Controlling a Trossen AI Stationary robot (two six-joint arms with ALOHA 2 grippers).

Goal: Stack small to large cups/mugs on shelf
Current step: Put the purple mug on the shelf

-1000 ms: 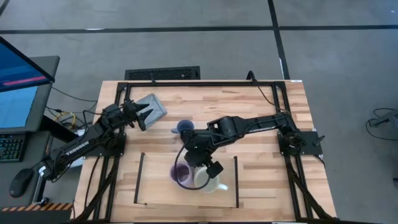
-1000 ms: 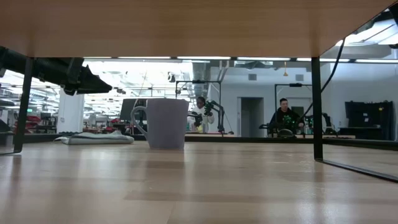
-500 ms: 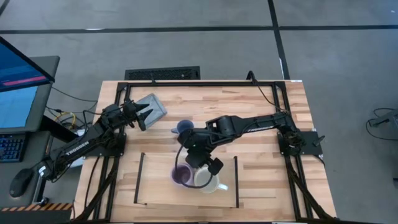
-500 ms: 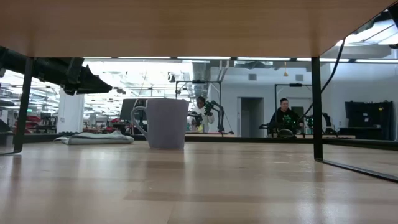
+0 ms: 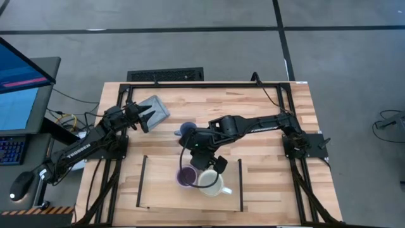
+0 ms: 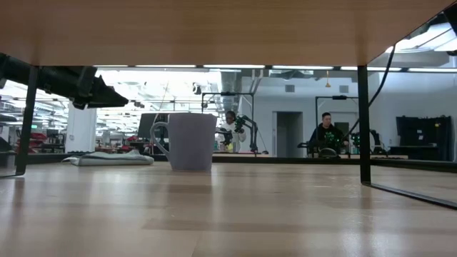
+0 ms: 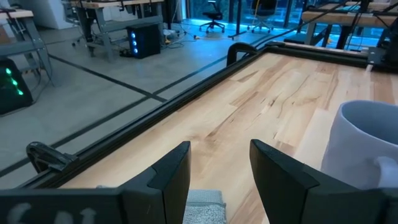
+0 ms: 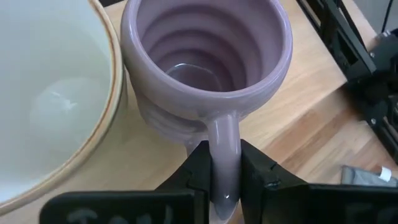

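Note:
The lilac-purple mug (image 5: 185,177) and the wider white mug (image 5: 212,182) sit side by side on the light-wood shelf (image 5: 158,190). My right gripper (image 5: 195,163) is shut on the purple mug, and looks into it in the right wrist view (image 8: 205,50). The small blue mug (image 5: 186,130) stands on its base on the tabletop just beyond the shelf; it also shows in the low view (image 6: 189,141) and the left wrist view (image 7: 364,146). My left gripper (image 5: 144,116) is open and empty at the far left, over a grey pad (image 5: 155,108). My right gripper pinches the purple mug's handle (image 8: 224,146) between its two fingers (image 8: 198,168), which lie across the handle. They come slanting down from the table's far side. The mug is upright, mouth up, close beside the white mug (image 8: 43,106). Whether its base rests on the shelf I cannot tell.
The shelf has thin black bars at both short ends (image 5: 241,183). In the low view its board (image 6: 214,28) spans the top and a black leg (image 6: 364,121) stands at the right. People sit in the room beyond the table.
My right gripper has drifted slightly toward the table's far edge, still shut on the purple mug's handle. More of the white mug now shows. The purple mug stays beside the white mug.

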